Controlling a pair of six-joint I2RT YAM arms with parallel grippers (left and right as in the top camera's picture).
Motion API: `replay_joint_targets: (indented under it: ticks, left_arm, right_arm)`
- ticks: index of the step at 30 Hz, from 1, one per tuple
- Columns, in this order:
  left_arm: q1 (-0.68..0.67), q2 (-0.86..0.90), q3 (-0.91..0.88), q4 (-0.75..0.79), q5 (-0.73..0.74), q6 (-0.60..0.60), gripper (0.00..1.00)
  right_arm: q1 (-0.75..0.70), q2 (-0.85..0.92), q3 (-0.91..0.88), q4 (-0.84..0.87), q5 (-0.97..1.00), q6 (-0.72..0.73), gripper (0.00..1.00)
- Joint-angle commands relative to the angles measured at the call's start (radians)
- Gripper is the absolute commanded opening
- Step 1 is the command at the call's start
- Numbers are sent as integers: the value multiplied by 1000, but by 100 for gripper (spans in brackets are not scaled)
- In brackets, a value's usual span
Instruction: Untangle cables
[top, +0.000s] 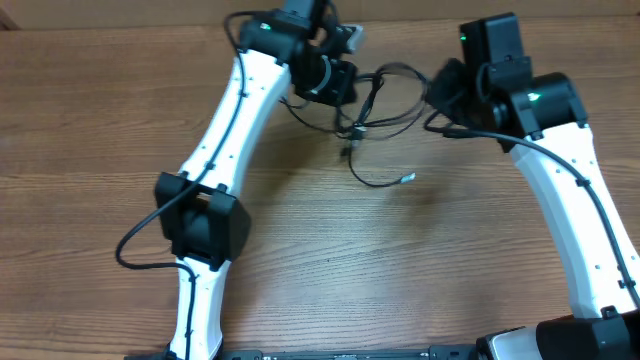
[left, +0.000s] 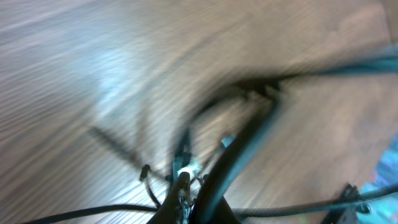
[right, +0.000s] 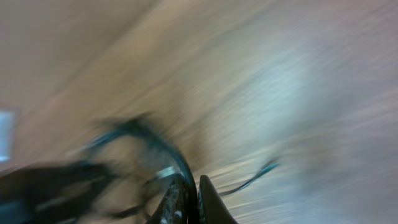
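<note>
Where the overhead frame's upper middle begins, the left gripper (top: 345, 85) is clenched on the cables (top: 375, 108), which loop rightward over the table (top: 100, 120) to the right gripper (top: 434, 96), its fingers pressed together; blur hides whether it pinches a strand

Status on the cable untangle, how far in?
Done: little. One silver-tipped strand lies clear of the bundle. In hand: left gripper and right gripper are both shut, each seemingly pinching the cables stretched between them. Left: the middle is crossed and looped, so nearly all the separating remains.
</note>
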Motion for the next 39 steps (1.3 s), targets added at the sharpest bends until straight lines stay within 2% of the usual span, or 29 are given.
replay_joint_targets:
  ticks: [1, 6, 10, 12, 13, 14, 16, 19, 30, 39]
  left_arm:
    - [125, -129, 26, -17, -84, 1, 4]
    - [240, -238, 26, -41, -83, 9, 4]
    - [254, -264, 26, -70, -83, 10, 4]
    - [251, -263, 26, -87, -82, 16, 4]
    - [249, -263, 26, -93, -84, 17, 4]
    - [246, -262, 24, -98, -83, 24, 4]
    - [240, -262, 24, -105, -83, 23, 4]
    - [240, -262, 24, -113, -82, 23, 4]
    - [240, -262, 24, -143, -79, -26, 4]
    - [240, -262, 24, -154, -69, -41, 4]
  right_arm:
    - [-53, 5, 17, -49, 195, -30, 4]
    - [-98, 53, 14, -76, 158, -119, 4]
    - [-97, 57, 14, 38, -141, -343, 4]
    - [-97, 56, 14, 101, -337, -447, 31]
    - [-97, 56, 14, 122, -404, -473, 37]
    - [-97, 56, 14, 157, -511, -509, 54]
    - [-95, 56, 14, 213, -645, -535, 63]
    - [-77, 56, 14, 289, -793, -593, 67]
    - [140, 143, 14, 452, -798, -555, 83]
    - [229, 198, 14, 589, -794, -555, 82]
